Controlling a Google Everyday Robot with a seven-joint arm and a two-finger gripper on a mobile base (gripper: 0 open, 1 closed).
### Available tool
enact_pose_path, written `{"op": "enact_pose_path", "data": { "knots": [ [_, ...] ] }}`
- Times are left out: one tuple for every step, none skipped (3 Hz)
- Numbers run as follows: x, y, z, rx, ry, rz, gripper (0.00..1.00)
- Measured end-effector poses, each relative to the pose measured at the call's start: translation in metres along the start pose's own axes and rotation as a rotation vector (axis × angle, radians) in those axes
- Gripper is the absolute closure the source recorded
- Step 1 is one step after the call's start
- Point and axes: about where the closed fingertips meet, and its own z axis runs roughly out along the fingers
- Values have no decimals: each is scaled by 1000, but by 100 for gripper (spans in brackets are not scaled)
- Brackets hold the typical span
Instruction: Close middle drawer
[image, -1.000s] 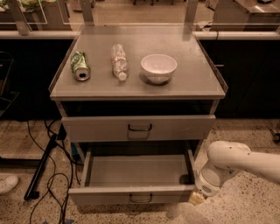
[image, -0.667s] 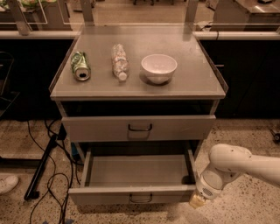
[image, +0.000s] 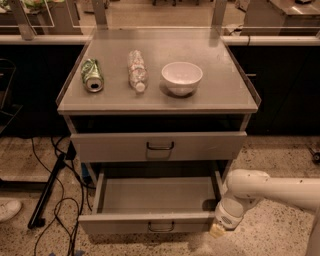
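The middle drawer (image: 150, 221) is pulled far out below the cabinet's upper drawer (image: 159, 146). Its grey tray is bare and its flat front carries one small loop handle (image: 161, 227). My gripper (image: 217, 230) hangs at the end of the white arm (image: 250, 187), low at the drawer's right front corner, close beside the end of the drawer front. I cannot tell whether it touches the drawer.
On the cabinet top (image: 220, 95) lie a green can (image: 92, 76) and a plastic bottle (image: 136, 70), with a white bowl (image: 182, 77) beside them. Cables and a black stand leg (image: 47, 192) lie on the floor at the left. Dark counters stand behind.
My gripper has dropped slightly at the drawer's right front corner. The drawer stays open about as far as before.
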Motion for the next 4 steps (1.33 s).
{"op": "enact_pose_path", "data": {
  "knots": [
    [-20,-14,4,33,-2,-22,100],
    [-20,-14,4,33,-2,-22,100],
    [-20,-14,4,33,-2,-22,82],
    [-20,-14,4,33,-2,-22,58]
  ]
}}
